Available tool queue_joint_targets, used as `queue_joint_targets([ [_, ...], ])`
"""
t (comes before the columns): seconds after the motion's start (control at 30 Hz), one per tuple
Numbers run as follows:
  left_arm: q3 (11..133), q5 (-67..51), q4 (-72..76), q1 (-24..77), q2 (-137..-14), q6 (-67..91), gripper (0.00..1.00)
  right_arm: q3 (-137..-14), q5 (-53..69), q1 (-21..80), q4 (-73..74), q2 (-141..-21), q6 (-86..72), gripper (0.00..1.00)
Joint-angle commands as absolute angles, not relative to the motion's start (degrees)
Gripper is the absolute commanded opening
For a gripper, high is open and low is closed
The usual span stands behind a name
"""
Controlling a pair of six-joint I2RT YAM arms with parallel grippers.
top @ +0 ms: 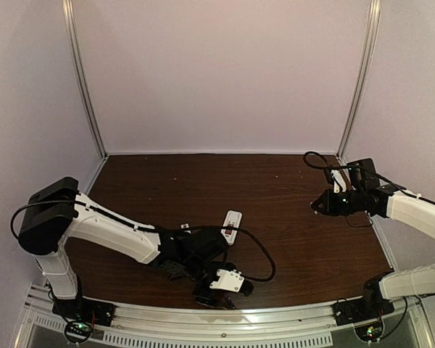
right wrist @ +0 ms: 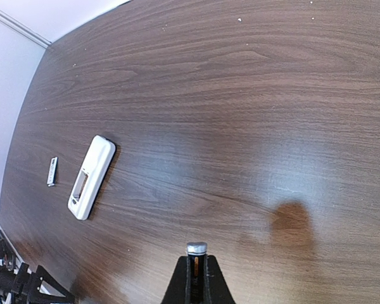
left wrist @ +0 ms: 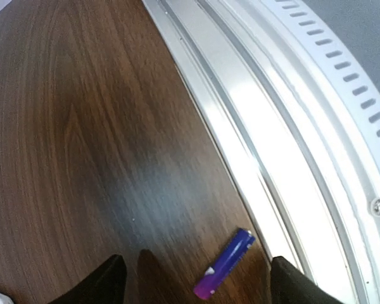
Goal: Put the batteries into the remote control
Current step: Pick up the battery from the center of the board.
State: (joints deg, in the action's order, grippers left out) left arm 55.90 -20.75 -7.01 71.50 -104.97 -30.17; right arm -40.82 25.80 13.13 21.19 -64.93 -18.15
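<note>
The white remote control [top: 233, 225] lies at the table's middle; in the right wrist view the remote control [right wrist: 92, 176] shows its recessed bay facing up. One purple battery [left wrist: 225, 264] lies flat on the wood beside the metal rail. My left gripper [left wrist: 196, 288] is open just above the table, one finger on each side of that battery, not touching it; it also shows at the near edge in the top view [top: 216, 291]. My right gripper [right wrist: 196, 261] is shut on the second battery [right wrist: 196, 248], whose silvery end pokes out. It hovers at the right [top: 320, 206], away from the remote.
A small white strip [right wrist: 52, 171] lies to the left of the remote. The metal rail [left wrist: 272, 158] of the table's near edge runs close along the left gripper. White walls enclose the table on three sides. The left arm's cable [top: 257, 250] loops near the remote.
</note>
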Motion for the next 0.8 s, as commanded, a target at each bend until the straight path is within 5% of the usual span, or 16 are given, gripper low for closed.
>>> queue_joint_targets([
  [0.0, 56.2, -18.9, -4.9, 72.0, -106.6, -32.7, 0.73, -40.4, 26.4, 12.7, 20.3, -65.0, -17.5, 0.00],
  [0.23, 56.8, -17.3, -8.1, 72.1, -108.5, -32.8, 0.34, -40.4, 26.7, 12.8, 20.2, -65.4, -17.3, 0.00],
  [0.53, 58.8, -14.0, -12.8, 70.7, -107.5, -28.0, 0.02, -40.4, 29.8, 14.5, 19.4, -68.1, -17.2, 0.00],
  [0.77, 52.7, -12.9, -3.0, 62.0, -95.5, -16.1, 0.00, -42.6, 28.9, 22.4, 17.5, -71.1, -17.7, 0.00],
])
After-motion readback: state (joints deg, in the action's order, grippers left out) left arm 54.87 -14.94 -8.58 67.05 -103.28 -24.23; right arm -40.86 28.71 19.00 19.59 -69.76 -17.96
